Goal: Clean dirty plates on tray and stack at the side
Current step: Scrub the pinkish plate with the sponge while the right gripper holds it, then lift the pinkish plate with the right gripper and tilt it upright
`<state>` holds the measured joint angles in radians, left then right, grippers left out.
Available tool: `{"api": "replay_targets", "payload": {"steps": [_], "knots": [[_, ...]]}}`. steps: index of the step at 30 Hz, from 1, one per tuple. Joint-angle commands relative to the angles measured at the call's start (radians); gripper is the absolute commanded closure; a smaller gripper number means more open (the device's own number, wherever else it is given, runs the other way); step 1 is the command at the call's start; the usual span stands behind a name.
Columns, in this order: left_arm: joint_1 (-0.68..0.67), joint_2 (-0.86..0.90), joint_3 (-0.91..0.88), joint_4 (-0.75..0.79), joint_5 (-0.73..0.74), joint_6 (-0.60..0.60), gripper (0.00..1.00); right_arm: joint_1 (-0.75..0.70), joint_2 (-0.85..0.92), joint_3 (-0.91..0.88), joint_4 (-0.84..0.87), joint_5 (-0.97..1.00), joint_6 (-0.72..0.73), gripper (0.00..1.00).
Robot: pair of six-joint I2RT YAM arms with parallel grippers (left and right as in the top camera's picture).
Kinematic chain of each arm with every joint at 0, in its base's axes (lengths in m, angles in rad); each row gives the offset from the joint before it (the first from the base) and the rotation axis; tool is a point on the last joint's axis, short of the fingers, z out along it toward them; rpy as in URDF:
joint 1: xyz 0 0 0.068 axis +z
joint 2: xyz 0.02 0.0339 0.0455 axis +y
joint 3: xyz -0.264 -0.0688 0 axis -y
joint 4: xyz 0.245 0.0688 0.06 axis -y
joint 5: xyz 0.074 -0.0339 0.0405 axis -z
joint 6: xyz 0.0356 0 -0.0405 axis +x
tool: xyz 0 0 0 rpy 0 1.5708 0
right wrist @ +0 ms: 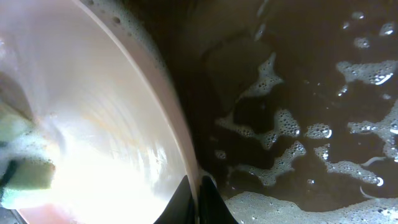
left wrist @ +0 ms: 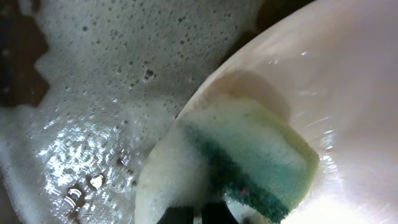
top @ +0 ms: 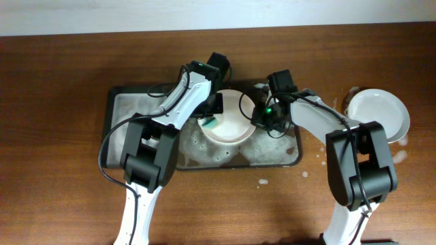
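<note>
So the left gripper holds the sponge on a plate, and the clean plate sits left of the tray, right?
No, the clean plate sits right of the tray, as the overhead view shows. The rest holds.

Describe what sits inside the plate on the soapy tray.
A foamy green sponge, pressed against the plate by the left end effector. The surface beneath the sponge is covered; dirt there cannot be seen.

A plate point(top: 235, 119) sits in the tray point(top: 133, 109), right of centre, a sponge point(top: 209, 122) on its left side. A second plate point(top: 378, 112) lies on the table point(top: 54, 102), right of the tray.
</note>
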<state>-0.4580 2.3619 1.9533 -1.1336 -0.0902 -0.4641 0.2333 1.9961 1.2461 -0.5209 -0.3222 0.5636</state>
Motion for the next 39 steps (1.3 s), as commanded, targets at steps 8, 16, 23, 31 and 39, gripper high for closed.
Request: {"api": "replay_targets", "payload": {"steps": [8, 16, 23, 31, 39], "knots": [[0.048, 0.067, 0.405, -0.307, -0.242, 0.014, 0.99, -0.011, 0.008, -0.019, -0.017, 0.065, -0.010, 0.96], [0.056, 0.068, 0.492, -0.438, 0.013, 0.089, 0.99, -0.012, -0.134, -0.018, -0.075, 0.074, -0.120, 0.96], [0.055, 0.076, 0.486, -0.407, 0.052, 0.096, 1.00, -0.009, -0.555, -0.018, -0.211, 0.559, -0.188, 0.96], [0.049, 0.130, 0.486, -0.397, 0.103, 0.096, 0.99, 0.309, -0.619, -0.018, -0.291, 1.300, -0.193, 0.96], [0.038, 0.148, 0.484, -0.389, 0.103, 0.096, 0.99, 0.496, -0.547, -0.018, -0.303, 1.656, -0.198, 0.96]]}}
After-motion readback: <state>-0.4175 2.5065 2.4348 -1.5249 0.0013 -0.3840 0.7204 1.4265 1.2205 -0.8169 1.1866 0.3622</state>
